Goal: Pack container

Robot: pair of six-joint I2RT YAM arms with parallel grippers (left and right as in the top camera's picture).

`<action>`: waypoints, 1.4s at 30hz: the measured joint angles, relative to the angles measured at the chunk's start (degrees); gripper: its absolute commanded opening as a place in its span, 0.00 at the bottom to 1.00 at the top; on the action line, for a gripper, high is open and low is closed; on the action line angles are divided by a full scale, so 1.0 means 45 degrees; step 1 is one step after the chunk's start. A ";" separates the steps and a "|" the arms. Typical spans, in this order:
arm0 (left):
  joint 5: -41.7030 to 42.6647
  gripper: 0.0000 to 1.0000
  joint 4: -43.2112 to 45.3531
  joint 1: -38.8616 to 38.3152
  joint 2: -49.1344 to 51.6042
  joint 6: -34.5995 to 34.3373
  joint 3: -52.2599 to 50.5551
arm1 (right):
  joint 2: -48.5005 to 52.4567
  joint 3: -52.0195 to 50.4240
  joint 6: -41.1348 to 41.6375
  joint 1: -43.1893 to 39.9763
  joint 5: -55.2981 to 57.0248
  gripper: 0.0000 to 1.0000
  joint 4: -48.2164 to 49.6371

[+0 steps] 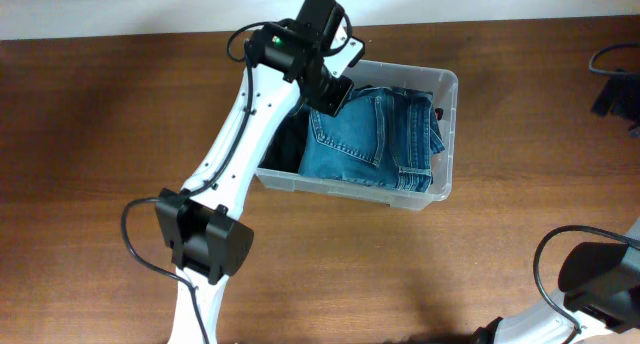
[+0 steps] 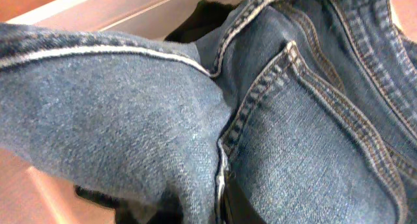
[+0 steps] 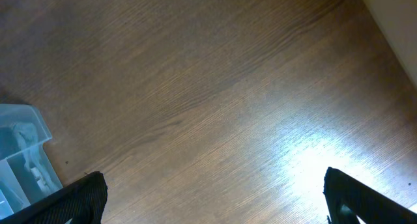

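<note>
The large clear plastic rectangular container (image 1: 446, 87) with rounded corners and a thick rim sits on the brown wooden table (image 1: 100, 134), its long sides running slightly slantwise in the overhead view. Folded blue denim jeans (image 1: 375, 134) fill most of the inside of the container, stitched seams and a back pocket facing up. A black garment (image 1: 288, 146) lies inside the container too, squeezed between the jeans and the container's left wall.

The left gripper (image 1: 330, 92) is down over the container's far left corner, right at the jeans' upper left edge. In the left wrist view a thick fold of denim (image 2: 117, 120) bulges close to the lens, and the fingers pinch the cloth.

The right gripper (image 3: 225, 201) hovers over bare table well to the container's right, spread wide with only wood between its black fingertips (image 3: 85, 198). One corner of the container (image 3: 23, 152) shows at that view's left edge. The right arm's black cables (image 1: 612, 79) hang above the table beyond the container's right end.
</note>
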 measured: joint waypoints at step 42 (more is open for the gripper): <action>-0.2346 0.33 -0.1520 0.0015 -0.2642 -0.3507 -0.1593 | 0.0000 0.0000 0.0005 0.0000 0.0000 0.98 0.0005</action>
